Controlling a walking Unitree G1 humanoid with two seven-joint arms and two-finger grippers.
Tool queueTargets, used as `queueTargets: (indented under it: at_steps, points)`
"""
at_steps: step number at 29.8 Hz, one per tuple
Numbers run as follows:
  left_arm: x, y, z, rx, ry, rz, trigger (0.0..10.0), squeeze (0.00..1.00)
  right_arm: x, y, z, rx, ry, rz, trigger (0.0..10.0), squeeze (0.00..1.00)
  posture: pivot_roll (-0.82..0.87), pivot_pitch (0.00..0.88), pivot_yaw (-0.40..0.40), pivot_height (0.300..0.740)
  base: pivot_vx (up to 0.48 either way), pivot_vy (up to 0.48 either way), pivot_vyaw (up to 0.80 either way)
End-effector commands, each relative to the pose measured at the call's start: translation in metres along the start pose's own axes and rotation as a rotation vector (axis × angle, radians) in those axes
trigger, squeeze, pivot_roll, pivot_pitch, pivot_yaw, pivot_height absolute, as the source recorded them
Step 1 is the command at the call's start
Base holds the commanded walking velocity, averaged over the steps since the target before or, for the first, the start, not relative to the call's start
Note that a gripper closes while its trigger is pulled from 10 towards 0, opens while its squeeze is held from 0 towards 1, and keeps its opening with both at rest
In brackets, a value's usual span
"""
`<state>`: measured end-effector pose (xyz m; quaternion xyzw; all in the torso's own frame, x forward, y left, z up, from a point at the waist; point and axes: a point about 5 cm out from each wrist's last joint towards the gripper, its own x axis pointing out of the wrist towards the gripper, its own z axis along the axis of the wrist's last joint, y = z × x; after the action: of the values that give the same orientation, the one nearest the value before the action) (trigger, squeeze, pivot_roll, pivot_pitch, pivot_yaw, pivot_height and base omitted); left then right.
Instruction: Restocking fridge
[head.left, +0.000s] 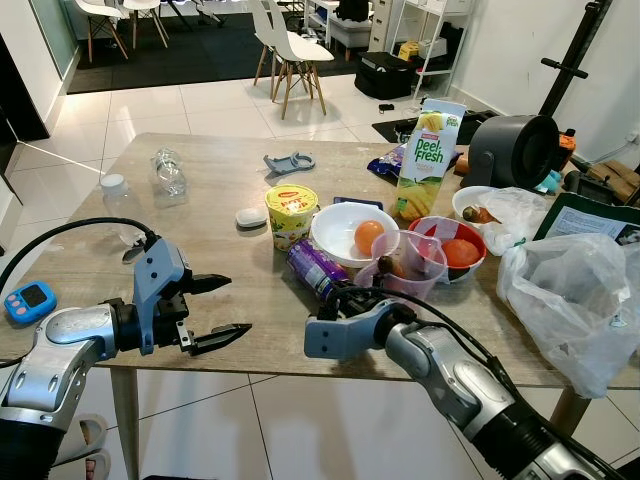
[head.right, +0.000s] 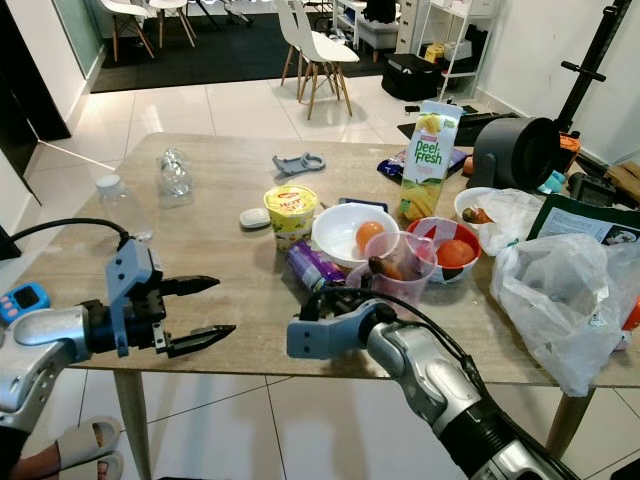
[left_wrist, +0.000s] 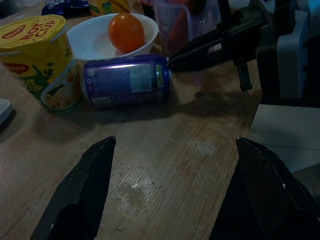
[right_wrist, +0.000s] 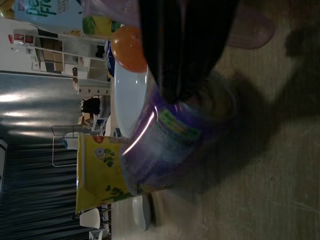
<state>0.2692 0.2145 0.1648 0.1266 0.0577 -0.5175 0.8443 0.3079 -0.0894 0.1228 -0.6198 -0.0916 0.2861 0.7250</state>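
Nearest the camera, the right arm reaches in from the lower right, its right gripper (head.left: 352, 296) set at the near end of the purple can (head.left: 314, 267); in the left wrist view its black fingers (left_wrist: 200, 47) come to a tip right at the can's rim, and whether they are parted or closed cannot be told. Level with it on the other side, the left gripper (head.left: 222, 310) hovers just above the near edge of the wooden table (head.left: 210, 215) with its two fingers spread wide and nothing between them. That purple can lies on its side on the tabletop, just in front of the white bowl (head.left: 340, 222) holding an orange (head.left: 369, 236) and beside the yellow noodle cup (head.left: 291, 214). A clear measuring jug (head.left: 408, 262) stands just right of the can, touching a red bowl (head.left: 470, 238) with a tomato in it. At the right edge a crumpled plastic bag (head.left: 573, 290) sits on the table. Further back stand a Peel Fresh juice carton (head.left: 429, 156), a grey bottle opener (head.left: 289, 161) and two clear plastic bottles (head.left: 168, 172). Beyond the table, white chairs (head.left: 290, 52) stand on the tiled floor
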Motion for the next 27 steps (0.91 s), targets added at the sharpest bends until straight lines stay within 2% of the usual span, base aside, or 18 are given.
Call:
queueTargets:
  at_steps: [1, 3, 6, 8, 11, 12, 13, 15, 16, 17, 18, 19, 20, 25, 27]
  points:
    - [0.003, -0.003, 0.001, 0.002, 0.005, -0.026, 10.0, 0.00, -0.001, 0.002, -0.006, 0.005, 0.027, 0.004, 0.8, 0.00, 0.08, 0.029, -0.019, 0.740, 0.000, 0.000, 0.00]
    - [0.003, -0.003, 0.000, 0.002, 0.005, -0.026, 10.0, 0.00, -0.001, 0.002, -0.006, 0.005, 0.027, 0.004, 0.9, 0.00, 0.08, 0.029, -0.019, 0.740, 0.000, 0.000, 0.00]
    - [0.003, -0.003, 0.000, 0.001, 0.005, -0.027, 10.0, 0.00, -0.001, 0.002, -0.006, 0.008, 0.026, 0.001, 1.8, 0.00, 0.07, 0.028, -0.019, 0.740, 0.000, 0.000, 0.00]
    - [0.004, -0.003, 0.000, 0.001, 0.005, -0.027, 10.0, 0.00, -0.001, 0.002, -0.006, 0.010, 0.025, 0.000, 1.8, 0.00, 0.07, 0.028, -0.019, 0.740, 0.000, 0.000, 0.00]
    - [0.005, -0.004, 0.000, 0.002, 0.005, -0.032, 10.0, 0.00, -0.003, -0.003, -0.008, 0.034, 0.004, -0.007, 2.7, 0.00, 0.07, 0.029, -0.017, 0.740, 0.000, 0.000, 0.00]
    - [0.005, -0.004, 0.000, 0.002, 0.005, -0.033, 10.0, 0.00, -0.003, -0.003, -0.008, 0.038, 0.000, -0.007, 2.7, 0.00, 0.07, 0.029, -0.017, 0.740, 0.000, 0.000, 0.00]
    - [0.005, -0.004, 0.000, 0.002, 0.005, -0.033, 10.0, 0.00, -0.004, -0.004, -0.007, 0.044, -0.012, -0.001, 3.6, 0.00, 0.07, 0.029, -0.015, 0.740, 0.000, 0.000, 0.00]
    - [0.005, -0.004, 0.000, 0.002, 0.005, -0.033, 10.0, 0.00, -0.004, -0.005, -0.007, 0.048, -0.020, 0.003, 3.6, 0.00, 0.07, 0.029, -0.015, 0.740, 0.000, 0.000, 0.00]
    - [0.005, -0.004, 0.001, 0.002, 0.003, -0.036, 10.0, 0.00, -0.007, -0.014, -0.010, 0.084, -0.066, 0.033, 7.8, 0.00, 0.07, 0.027, -0.016, 0.740, 0.000, 0.000, 0.00]
    - [0.005, -0.004, 0.001, 0.002, 0.003, -0.036, 10.0, 0.00, -0.007, -0.014, -0.010, 0.084, -0.066, 0.033, 7.8, 0.00, 0.07, 0.027, -0.016, 0.740, 0.000, 0.000, 0.00]
    - [0.006, -0.004, 0.001, 0.002, 0.002, -0.037, 10.0, 0.00, -0.009, -0.019, -0.011, 0.105, -0.089, 0.044, 8.6, 0.00, 0.07, 0.027, -0.016, 0.740, 0.000, 0.000, 0.00]
    - [0.006, -0.004, 0.001, 0.003, 0.002, -0.038, 10.0, 0.00, -0.011, -0.023, -0.012, 0.113, -0.105, 0.061, 8.9, 0.00, 0.07, 0.027, -0.016, 0.740, 0.000, 0.000, 0.00]
    - [0.006, -0.004, 0.001, 0.003, 0.001, -0.039, 10.0, 0.00, -0.013, -0.026, -0.013, 0.117, -0.123, 0.078, 10.0, 0.00, 0.07, 0.026, -0.016, 0.740, 0.000, 0.000, 0.00]
    - [0.007, -0.004, 0.001, 0.005, 0.000, -0.042, 10.0, 0.00, -0.018, -0.030, -0.017, 0.118, -0.148, 0.129, 10.0, 0.00, 0.07, 0.025, -0.015, 0.740, 0.000, 0.000, 0.00]
    - [0.007, -0.004, 0.002, 0.005, -0.002, -0.043, 10.0, 0.00, -0.020, -0.029, -0.017, 0.155, -0.161, 0.153, 10.0, 0.00, 0.07, 0.025, -0.017, 0.740, 0.000, 0.000, 0.00]
